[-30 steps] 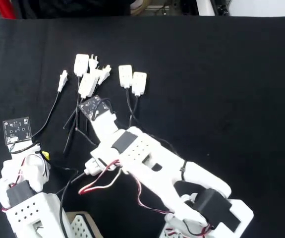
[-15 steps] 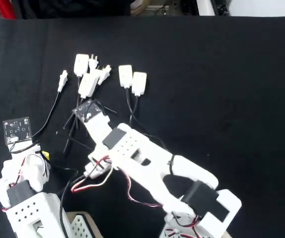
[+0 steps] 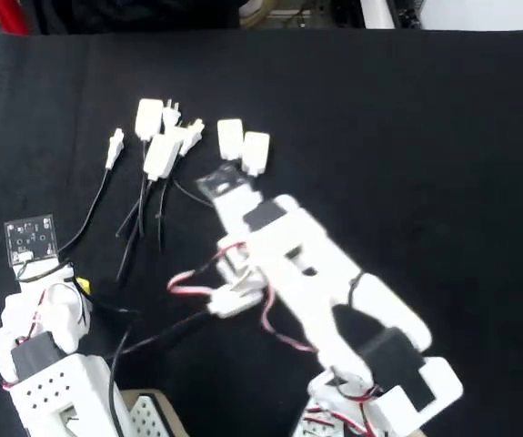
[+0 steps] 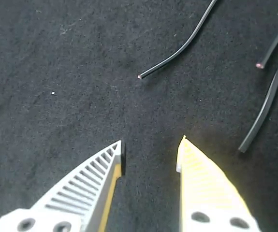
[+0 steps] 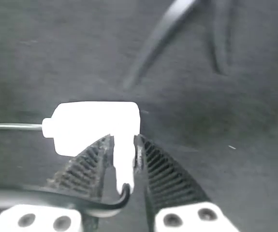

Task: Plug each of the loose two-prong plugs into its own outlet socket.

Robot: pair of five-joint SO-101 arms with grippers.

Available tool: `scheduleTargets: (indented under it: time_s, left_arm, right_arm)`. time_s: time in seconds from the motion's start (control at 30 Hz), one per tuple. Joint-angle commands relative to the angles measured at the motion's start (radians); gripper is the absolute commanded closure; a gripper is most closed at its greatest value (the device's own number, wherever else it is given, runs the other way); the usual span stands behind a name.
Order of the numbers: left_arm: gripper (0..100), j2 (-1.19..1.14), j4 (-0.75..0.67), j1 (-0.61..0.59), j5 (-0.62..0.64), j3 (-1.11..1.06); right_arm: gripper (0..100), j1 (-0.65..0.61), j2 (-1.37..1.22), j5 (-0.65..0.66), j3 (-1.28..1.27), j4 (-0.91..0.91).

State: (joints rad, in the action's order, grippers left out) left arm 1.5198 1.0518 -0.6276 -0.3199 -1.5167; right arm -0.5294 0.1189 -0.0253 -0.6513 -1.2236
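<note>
The right gripper [image 5: 124, 141] is pinched on a white connector [image 5: 124, 166]. Its long axis runs along the fingers, cord end toward the wrist, by the cluster far across the black table [image 3: 407, 137]. The left gripper [image 4: 151, 145] hangs spread apart.

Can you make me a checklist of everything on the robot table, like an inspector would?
Surface: black cloth, lying flat.
Job's things: a bunch of white cord pieces on the table's far part; one plug lies alone beside the bunch.
Clutter: nothing seen.
Grippers: left pincer open over bare cloth; right pincer shut on a white block.
Cables: black cords trail from the white pieces toward the arms; a cut end lies near the left pincer.
Surroundings: a red object behind the table.
</note>
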Motion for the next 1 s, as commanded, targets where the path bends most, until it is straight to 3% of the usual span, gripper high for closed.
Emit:
scheduleTargets:
  time_s: [0.0,0.23,0.6,0.77,0.97]
  left_arm:
    - [80,0.008,0.002,-0.001,-0.009,0.007]
    - [80,0.008,0.0,-0.001,-0.009,0.007]
    - [80,0.008,0.002,-0.001,-0.008,0.008]
    - [80,0.008,0.003,0.001,-0.006,0.01]
    - [80,0.008,0.002,0.001,-0.005,0.01]
  right_arm:
    - [98.6,0.147,0.044,0.069,0.015,-0.029]
    - [98.6,0.5,0.048,0.307,0.022,-0.021]
    - [98.6,1.002,0.039,0.687,0.116,0.163]
    - [98.5,1.097,0.039,0.764,0.111,0.235]
    - [98.2,1.097,0.039,0.772,0.117,0.264]
